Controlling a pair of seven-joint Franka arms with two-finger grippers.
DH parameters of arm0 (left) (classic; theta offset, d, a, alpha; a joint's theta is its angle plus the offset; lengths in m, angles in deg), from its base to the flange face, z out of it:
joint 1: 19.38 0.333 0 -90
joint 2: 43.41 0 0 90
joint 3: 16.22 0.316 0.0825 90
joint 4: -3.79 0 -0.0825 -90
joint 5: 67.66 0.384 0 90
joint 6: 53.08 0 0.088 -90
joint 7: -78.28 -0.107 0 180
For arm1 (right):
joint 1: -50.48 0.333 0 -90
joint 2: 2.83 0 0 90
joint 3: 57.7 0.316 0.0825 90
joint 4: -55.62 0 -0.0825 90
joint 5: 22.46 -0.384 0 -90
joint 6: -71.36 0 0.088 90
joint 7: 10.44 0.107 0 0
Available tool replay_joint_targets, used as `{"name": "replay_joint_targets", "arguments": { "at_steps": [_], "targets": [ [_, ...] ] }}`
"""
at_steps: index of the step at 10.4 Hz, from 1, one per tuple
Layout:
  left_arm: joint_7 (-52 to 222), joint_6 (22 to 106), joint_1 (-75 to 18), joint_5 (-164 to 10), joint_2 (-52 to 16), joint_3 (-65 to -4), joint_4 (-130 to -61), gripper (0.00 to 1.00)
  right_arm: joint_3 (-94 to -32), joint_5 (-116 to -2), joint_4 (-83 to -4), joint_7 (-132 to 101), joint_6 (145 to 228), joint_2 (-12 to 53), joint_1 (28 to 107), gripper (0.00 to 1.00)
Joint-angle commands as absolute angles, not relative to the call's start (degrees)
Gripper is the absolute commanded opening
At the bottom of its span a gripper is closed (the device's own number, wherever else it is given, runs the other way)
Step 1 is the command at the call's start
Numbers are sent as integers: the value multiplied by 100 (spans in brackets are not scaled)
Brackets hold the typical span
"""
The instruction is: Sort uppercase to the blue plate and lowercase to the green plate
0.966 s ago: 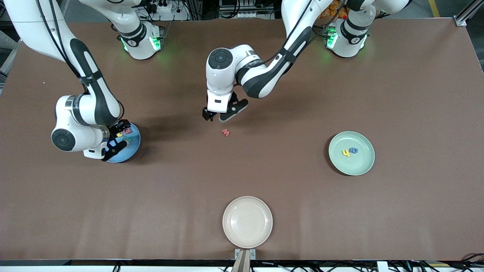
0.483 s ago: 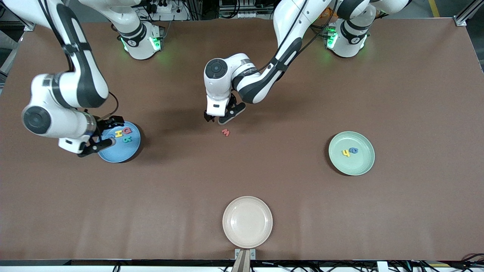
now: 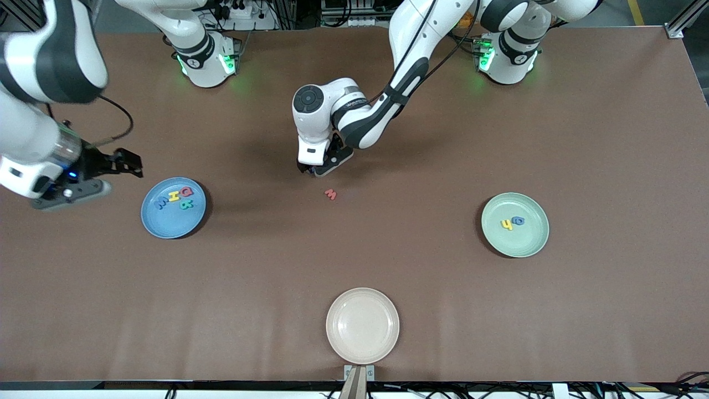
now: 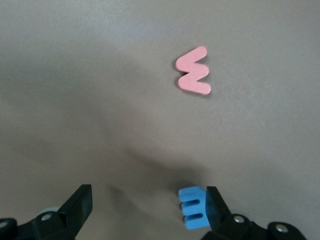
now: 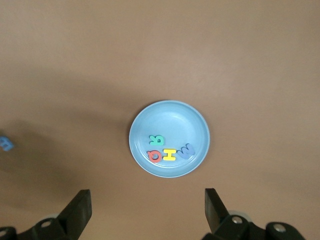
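Your left pincer [image 3: 317, 169] hung spread wide and low over the counter [image 3: 443, 305], a small blue letter [image 4: 193, 207] just beside one fingertip and the red w [image 3: 330, 194] lying apart, nearer the front camera.

Your right pincer [image 3: 102, 174] stood wide and empty, near the blue plate [image 3: 166, 227], which carried teal R [image 3: 186, 204], yellow H [image 3: 174, 195], red Q [image 3: 188, 192] and blue M [image 3: 162, 201].

The green plate [image 3: 532, 244] held yellow h [image 3: 506, 224] and blue a [image 3: 518, 220].

A round cream plate [image 3: 362, 325] sits empty on the brown table [image 3: 554, 310], near the edge closest to the front camera.
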State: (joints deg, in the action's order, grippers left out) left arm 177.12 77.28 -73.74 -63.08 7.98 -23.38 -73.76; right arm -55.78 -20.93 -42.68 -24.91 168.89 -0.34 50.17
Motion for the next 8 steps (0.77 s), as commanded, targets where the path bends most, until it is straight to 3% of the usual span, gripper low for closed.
{"name": "replay_joint_targets", "arguments": {
  "at_steps": [1,8],
  "targets": [
    [17786,7788,-7502,-6397,1099,-2202,-6899,100,-5524,-2123,-3177,-2318,15894,16,5013,100],
    [17567,8104,-7958,-6362,1320,-1894,-6890,100,-5559,-2105,-3068,-2230,15916,33,4960,100]
  ]
}}
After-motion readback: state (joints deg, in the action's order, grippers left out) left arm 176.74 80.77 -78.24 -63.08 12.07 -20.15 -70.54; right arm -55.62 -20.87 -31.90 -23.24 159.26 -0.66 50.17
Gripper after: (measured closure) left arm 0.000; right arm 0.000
